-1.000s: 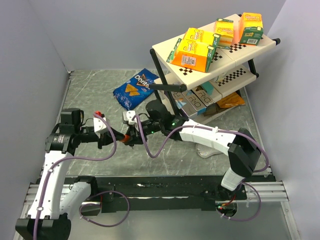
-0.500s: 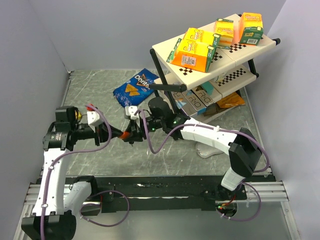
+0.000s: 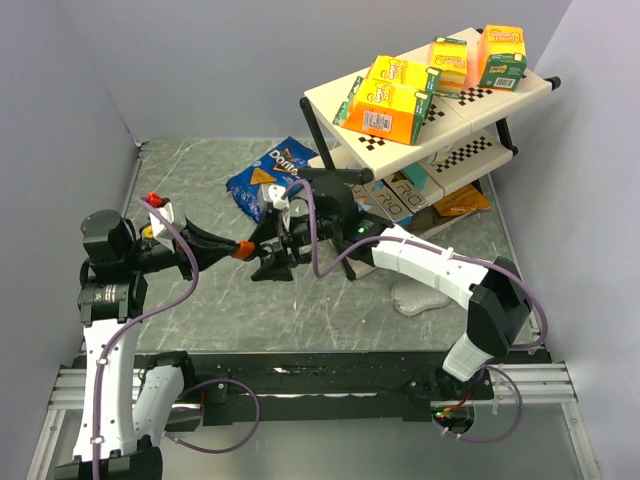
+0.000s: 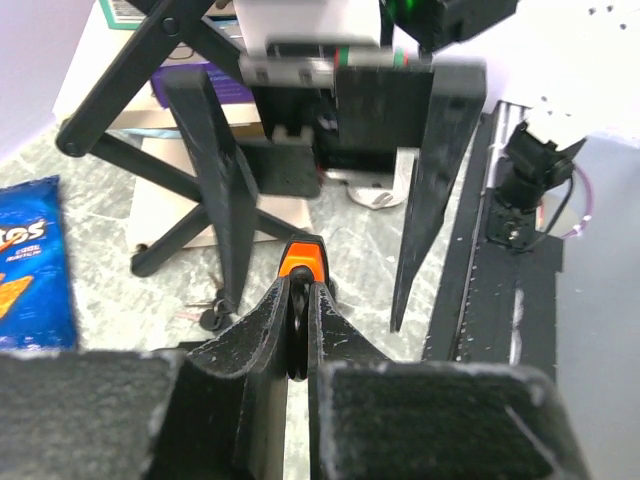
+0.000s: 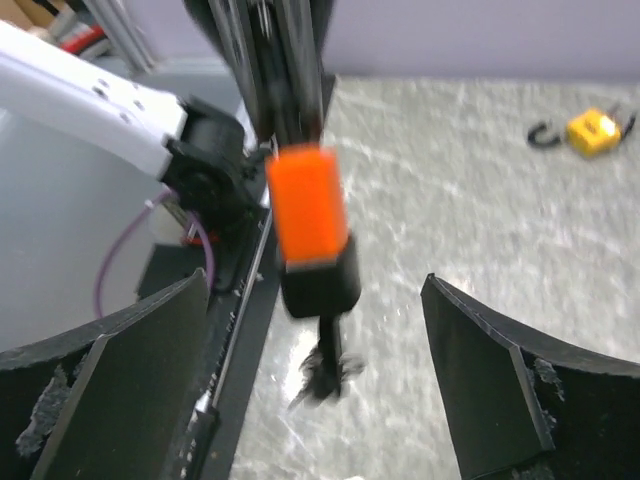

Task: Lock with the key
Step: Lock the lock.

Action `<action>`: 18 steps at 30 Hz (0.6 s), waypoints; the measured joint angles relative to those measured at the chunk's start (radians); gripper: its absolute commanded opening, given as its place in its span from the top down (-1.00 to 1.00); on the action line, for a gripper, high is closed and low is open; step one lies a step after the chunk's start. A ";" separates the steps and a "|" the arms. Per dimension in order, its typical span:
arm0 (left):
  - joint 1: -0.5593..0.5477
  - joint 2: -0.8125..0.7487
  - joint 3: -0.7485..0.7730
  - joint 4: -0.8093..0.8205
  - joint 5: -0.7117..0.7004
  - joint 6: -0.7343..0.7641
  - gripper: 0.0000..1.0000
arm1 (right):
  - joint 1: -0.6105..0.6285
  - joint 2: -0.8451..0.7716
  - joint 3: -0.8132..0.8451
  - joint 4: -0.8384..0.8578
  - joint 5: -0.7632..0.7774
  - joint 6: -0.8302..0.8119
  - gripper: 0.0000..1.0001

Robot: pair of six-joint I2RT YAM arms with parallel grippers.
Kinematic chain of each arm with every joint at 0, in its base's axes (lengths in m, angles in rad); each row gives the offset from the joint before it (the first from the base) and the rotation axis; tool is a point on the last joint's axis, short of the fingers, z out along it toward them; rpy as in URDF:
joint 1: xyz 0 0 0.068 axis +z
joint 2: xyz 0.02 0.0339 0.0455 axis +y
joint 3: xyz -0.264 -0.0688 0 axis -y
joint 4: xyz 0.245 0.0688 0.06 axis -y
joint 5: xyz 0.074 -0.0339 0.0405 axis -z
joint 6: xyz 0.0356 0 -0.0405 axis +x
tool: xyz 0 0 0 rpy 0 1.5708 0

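My left gripper (image 3: 230, 246) (image 4: 300, 300) is shut on an orange-and-black padlock (image 3: 243, 249) (image 4: 301, 262) (image 5: 308, 215) and holds it above the table. A dark key (image 5: 328, 355) with a blurred ring hangs from the lock's black end. My right gripper (image 3: 268, 248) (image 5: 315, 290) faces the lock with its jaws wide open. Its fingers (image 4: 428, 190) stand either side of the lock without touching it. A second, yellow padlock (image 5: 590, 130) (image 3: 148, 232) lies on the table by the left arm.
A blue Doritos bag (image 3: 264, 178) (image 4: 25, 260) lies at the back. A tilted two-tier rack (image 3: 440, 100) with orange and yellow boxes stands at the right, its black legs (image 4: 170, 175) close behind the right gripper. Small keys (image 4: 208, 316) lie on the marble table (image 3: 200, 180).
The right gripper has opened and let go of the key. The left arm drew the padlock up and to the left, and the right arm rose.
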 measured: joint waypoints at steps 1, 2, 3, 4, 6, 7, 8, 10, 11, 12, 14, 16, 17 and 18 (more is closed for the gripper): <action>0.000 -0.001 0.000 0.004 0.005 -0.010 0.98 | -0.002 0.000 0.016 0.001 -0.013 0.008 -0.92; 0.000 -0.003 0.000 0.011 0.009 -0.021 0.98 | -0.004 0.000 0.034 0.007 -0.027 0.019 -0.89; 0.000 -0.003 0.000 0.020 0.013 -0.035 0.98 | -0.005 0.000 0.043 0.016 -0.040 0.027 -0.86; 0.000 -0.004 0.000 0.027 0.014 -0.046 0.98 | -0.006 0.000 0.051 0.035 -0.053 0.038 -0.81; 0.000 -0.004 0.000 0.040 0.013 -0.074 0.98 | -0.006 0.001 0.060 0.064 -0.071 0.058 -0.78; 0.000 -0.005 0.000 0.050 0.013 -0.090 0.98 | -0.006 0.002 0.063 0.075 -0.076 0.067 -0.75; 0.000 -0.008 -0.001 0.068 0.013 -0.111 0.98 | -0.006 0.003 0.064 0.082 -0.080 0.072 -0.73; 0.000 -0.014 -0.009 0.119 0.013 -0.162 0.98 | -0.004 0.006 0.065 0.091 -0.089 0.074 -0.70; 0.000 -0.022 -0.018 0.148 0.012 -0.193 0.98 | -0.001 0.010 0.065 0.092 -0.095 0.074 -0.68; 0.000 -0.028 -0.025 0.169 0.012 -0.219 0.98 | 0.000 0.013 0.065 0.092 -0.097 0.073 -0.66; 0.000 -0.038 -0.039 0.214 0.011 -0.268 0.98 | 0.004 0.021 0.065 0.091 -0.100 0.074 -0.62; 0.000 -0.043 -0.049 0.250 0.011 -0.307 0.98 | 0.008 0.028 0.065 0.092 -0.104 0.074 -0.54; 0.000 -0.046 -0.051 0.263 0.010 -0.322 0.98 | 0.011 0.031 0.065 0.092 -0.104 0.075 -0.51; 0.000 -0.046 -0.054 0.275 0.008 -0.338 0.98 | 0.013 0.033 0.065 0.093 -0.104 0.076 -0.47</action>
